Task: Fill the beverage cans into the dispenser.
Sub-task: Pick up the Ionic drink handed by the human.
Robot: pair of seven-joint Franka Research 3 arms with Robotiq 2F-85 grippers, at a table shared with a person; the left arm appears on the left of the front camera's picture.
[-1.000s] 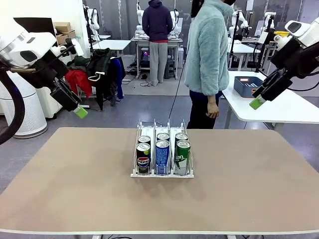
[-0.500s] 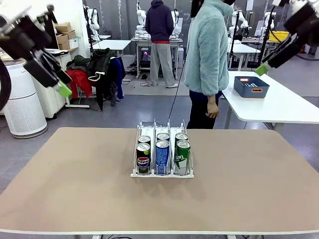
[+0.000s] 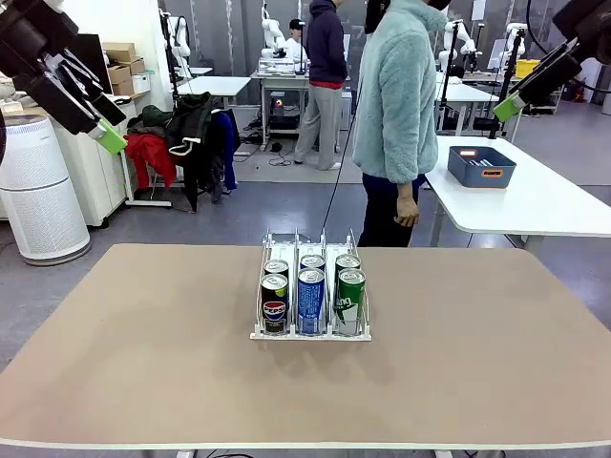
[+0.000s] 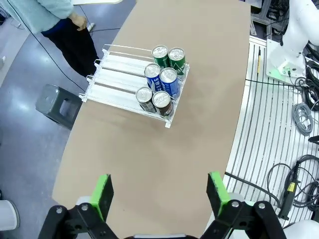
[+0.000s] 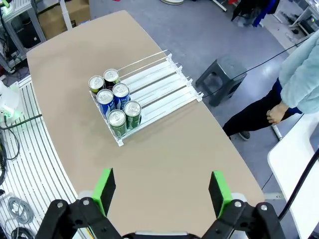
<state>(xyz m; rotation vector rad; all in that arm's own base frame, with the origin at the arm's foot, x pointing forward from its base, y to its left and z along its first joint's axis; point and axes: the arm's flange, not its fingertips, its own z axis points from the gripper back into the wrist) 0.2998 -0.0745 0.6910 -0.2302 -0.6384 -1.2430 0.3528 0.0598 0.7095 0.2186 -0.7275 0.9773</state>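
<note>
The dispenser (image 3: 310,336) stands at the middle of the tan table, holding several beverage cans in two rows at its front lip: a black Pepsi can (image 3: 274,305), a blue can (image 3: 311,301) and a green can (image 3: 350,301) lead the lanes. My left gripper (image 3: 107,134) hangs high at the upper left, open and holding nothing. High at the upper right is my right gripper (image 3: 511,103), also open and holding nothing. The left wrist view looks down past the left gripper (image 4: 159,194) at the dispenser (image 4: 117,74) and cans (image 4: 162,82). Far below the right gripper (image 5: 162,190) lie the dispenser (image 5: 159,82) and cans (image 5: 112,99).
A person in a pale fleece jacket (image 3: 396,95) stands just beyond the table's far edge, hands down. A dark blue bin (image 3: 475,164) sits on a white table at the back right. A grey stool (image 5: 224,74) stands on the floor near the person.
Both arms have risen up and away from the table, the left toward the upper left corner, the right toward the upper right. The cans and dispenser have not moved.
</note>
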